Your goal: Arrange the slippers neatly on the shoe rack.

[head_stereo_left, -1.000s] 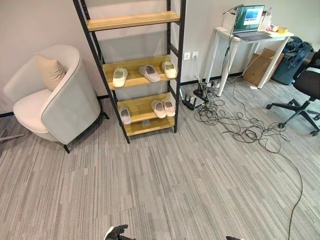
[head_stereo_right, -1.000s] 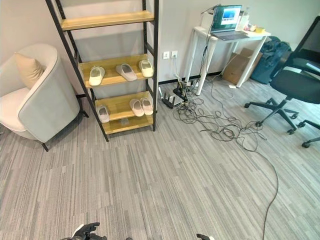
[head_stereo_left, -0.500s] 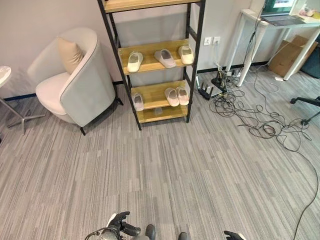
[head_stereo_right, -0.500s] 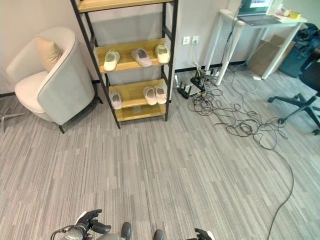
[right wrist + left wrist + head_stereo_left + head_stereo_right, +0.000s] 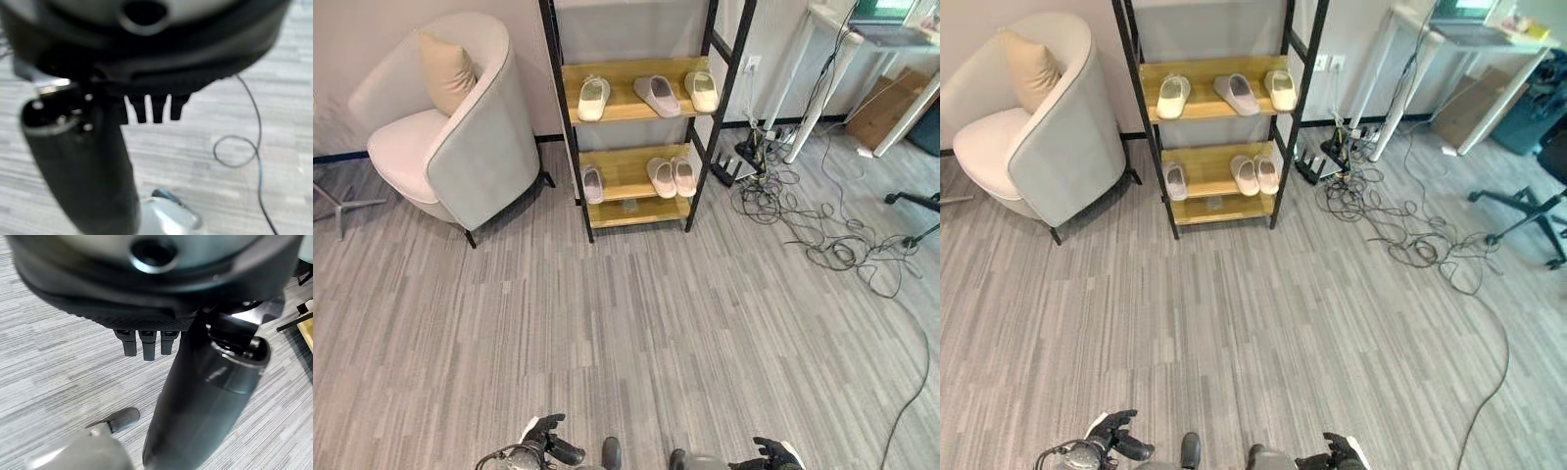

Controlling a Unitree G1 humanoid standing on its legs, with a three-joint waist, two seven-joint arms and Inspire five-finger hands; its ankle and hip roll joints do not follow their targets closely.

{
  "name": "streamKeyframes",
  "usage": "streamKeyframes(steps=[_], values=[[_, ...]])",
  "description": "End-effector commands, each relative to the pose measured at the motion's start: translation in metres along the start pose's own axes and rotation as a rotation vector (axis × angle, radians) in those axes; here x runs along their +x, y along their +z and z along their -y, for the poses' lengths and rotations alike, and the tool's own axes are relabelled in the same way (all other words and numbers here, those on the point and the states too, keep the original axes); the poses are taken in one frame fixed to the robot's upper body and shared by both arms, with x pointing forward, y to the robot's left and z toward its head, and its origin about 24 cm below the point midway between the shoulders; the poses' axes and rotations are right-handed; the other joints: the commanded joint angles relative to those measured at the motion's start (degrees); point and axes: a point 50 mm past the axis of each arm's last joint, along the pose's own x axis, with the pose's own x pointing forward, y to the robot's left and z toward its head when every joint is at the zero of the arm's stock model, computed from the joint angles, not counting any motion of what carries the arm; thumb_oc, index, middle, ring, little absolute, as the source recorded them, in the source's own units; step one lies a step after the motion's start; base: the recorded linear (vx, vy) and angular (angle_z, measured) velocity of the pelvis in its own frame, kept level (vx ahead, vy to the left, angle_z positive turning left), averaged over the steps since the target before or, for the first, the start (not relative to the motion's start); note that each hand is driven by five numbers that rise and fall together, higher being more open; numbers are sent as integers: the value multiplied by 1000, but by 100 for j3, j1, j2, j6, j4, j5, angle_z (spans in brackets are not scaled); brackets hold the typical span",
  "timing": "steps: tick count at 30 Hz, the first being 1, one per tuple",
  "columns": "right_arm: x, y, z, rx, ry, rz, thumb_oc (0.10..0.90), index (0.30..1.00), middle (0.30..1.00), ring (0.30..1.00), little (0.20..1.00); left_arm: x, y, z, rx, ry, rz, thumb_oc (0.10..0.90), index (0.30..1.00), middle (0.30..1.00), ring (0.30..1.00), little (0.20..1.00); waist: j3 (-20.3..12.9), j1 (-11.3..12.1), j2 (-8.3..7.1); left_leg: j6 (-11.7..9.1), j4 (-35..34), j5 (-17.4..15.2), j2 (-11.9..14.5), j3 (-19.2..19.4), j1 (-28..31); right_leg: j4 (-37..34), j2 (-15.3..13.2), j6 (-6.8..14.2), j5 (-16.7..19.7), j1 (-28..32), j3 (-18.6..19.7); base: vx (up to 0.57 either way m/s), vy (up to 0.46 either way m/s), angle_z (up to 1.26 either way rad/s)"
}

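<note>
A black-framed shoe rack [image 5: 570,147] with wooden shelves stands against the wall beside a pale armchair [image 5: 470,147]. Three slippers [image 5: 656,95] lie on the upper shelf, three more [image 5: 671,176] on the lower, long axes running front to back, the middle upper one skewed. The left hand [image 5: 543,446] and right hand [image 5: 773,453] hang low over the carpet, fingers relaxed and empty.
</note>
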Motion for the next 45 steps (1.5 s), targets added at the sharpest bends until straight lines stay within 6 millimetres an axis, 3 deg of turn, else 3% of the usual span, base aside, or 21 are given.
streamKeyframes(steps=[1,3,6,10,12,13,14,16,20,22,25,28,29,31,33,36,38,39,43,44,45], values=[[-1,-9,14,-40,-41,-4,800,900,900,900,900,1,2,2,39,-10,10,800,900,900,900,900,-92,-18,42,-348,234,-426,-101,-319,16,-1027,407,-2,655,293,84,363,-83,29],[-2,-13,14,-59,-34,-21,800,900,900,900,900,1,2,5,42,-21,7,800,900,900,900,900,-111,-148,-45,-397,39,-529,-214,-438,313,-2138,497,55,968,42,23,357,-99,23],[-3,-20,15,-54,-33,-40,800,900,900,900,900,1,3,6,48,-30,10,800,900,900,900,900,-98,-264,-57,-446,17,-676,-230,-537,554,-2632,514,132,1151,106,20,268,-99,46],[-5,-22,2,-52,-7,-37,800,900,900,900,900,-1,-4,14,37,-46,-13,800,900,900,900,900,-258,-288,-18,-579,108,-833,-94,-574,749,-2781,583,6,1187,381,59,284,-133,41],[-4,-14,-5,-36,4,-18,800,900,900,900,900,-1,2,21,20,-64,6,800,900,900,900,900,-234,-271,-15,-888,1112,-497,5,-416,315,-2879,558,-111,1076,717,100,178,-90,9],[-4,-14,-5,-36,4,-17,800,900,900,900,900,-1,2,21,20,-63,6,800,900,900,900,900,-234,-274,-14,-889,1145,-513,5,-418,296,-2880,558,-111,1077,714,97,152,-113,6],[-3,-6,-5,-25,-1,-1,800,900,900,900,900,1,12,22,12,-63,34,800,900,900,900,900,-108,-205,-106,-925,2006,-259,48,-229,-246,-2836,515,-226,974,879,184,131,-116,21],[-2,-3,-5,-20,-4,3,800,900,900,900,900,1,16,23,15,-63,44,800,900,900,900,900,-48,-134,-181,-832,2446,-257,141,-45,-639,-2825,448,-311,833,1030,201,171,-102,4],[-3,-8,-4,-4,-3,-7,800,900,900,900,900,0,10,30,26,-94,29,800,900,900,900,900,-96,-61,-218,-699,1764,-561,103,143,-838,-2853,412,-317,525,1358,155,332,-6,21],[-3,-9,-4,0,-4,-10,800,900,900,900,900,-1,8,31,28,-98,22,800,900,900,900,900,-110,-54,-190,-713,1517,-472,88,164,-893,-2866,438,-315,450,1453,153,284,48,42],[-4,-11,-6,-5,2,-7,800,900,900,900,900,-2,4,32,25,-101,10,800,900,900,900,900,-102,122,-59,-804,744,240,-29,130,-1370,-2808,629,-345,153,1881,381,404,100,23],[-4,-12,-9,7,22,-13,800,900,900,900,900,-2,3,33,24,-107,6,800,900,900,900,900,-217,144,-37,-717,595,179,-36,71,-1250,-2703,611,-278,-11,2047,514,307,110,-44],[-5,-14,-11,0,31,-21,800,900,900,900,900,-3,-3,34,19,-110,-16,800,900,900,900,900,-305,177,-87,-631,584,141,-146,158,-1150,-2428,419,-142,51,2057,465,459,199,-70],[-4,-8,-11,1,31,-4,800,900,900,900,900,-2,-2,29,13,-95,-15,800,900,900,900,900,-318,175,-70,-565,417,51,-159,165,-908,-1686,346,20,287,1712,435,314,166,-47],[-3,0,-10,-1,31,26,800,900,900,900,900,-1,3,25,7,-86,3,800,900,900,900,900,-239,104,-5,-427,385,-73,-149,164,-668,-671,238,203,888,1143,397,225,133,-37],[-2,6,-10,-10,26,48,800,900,900,900,900,1,9,20,19,-73,23,800,900,900,900,900,-182,10,131,-343,321,-258,-73,102,-309,-35,104,69,1029,618,136,303,103,8],[-2,5,-10,-18,21,46,800,900,900,900,900,1,14,20,16,-69,43,800,900,900,900,900,-213,-71,171,-337,241,-417,-58,23,-33,-401,194,-11,767,410,23,494,30,15],[-2,4,-9,-10,20,42,800,900,900,900,900,2,20,20,10,-65,63,800,900,900,900,900,-276,-178,139,-364,123,-554,-76,-55,245,-1125,336,6,737,141,-14,477,-13,17],[-2,4,-7,-2,17,41,800,900,900,900,900,2,21,21,9,-70,69,800,900,900,900,900,-257,-241,140,-391,48,-615,-80,-131,415,-1572,388,33,785,138,-49,294,-30,8],[1,28,-2,-81,-25,133,800,900,900,900,900,1,14,24,0,-69,53,800,900,900,900,900,-225,-360,142,-440,-18,-822,-167,-417,777,-2706,490,185,1190,-234,-168,634,-91,2],[0,26,-4,-89,-27,130,800,900,900,900,900,1,19,24,-3,-59,70,800,900,900,900,900,-205,-445,183,-479,-18,-942,-127,-455,933,-2896,554,244,1264,-267,-189,746,-123,17]])
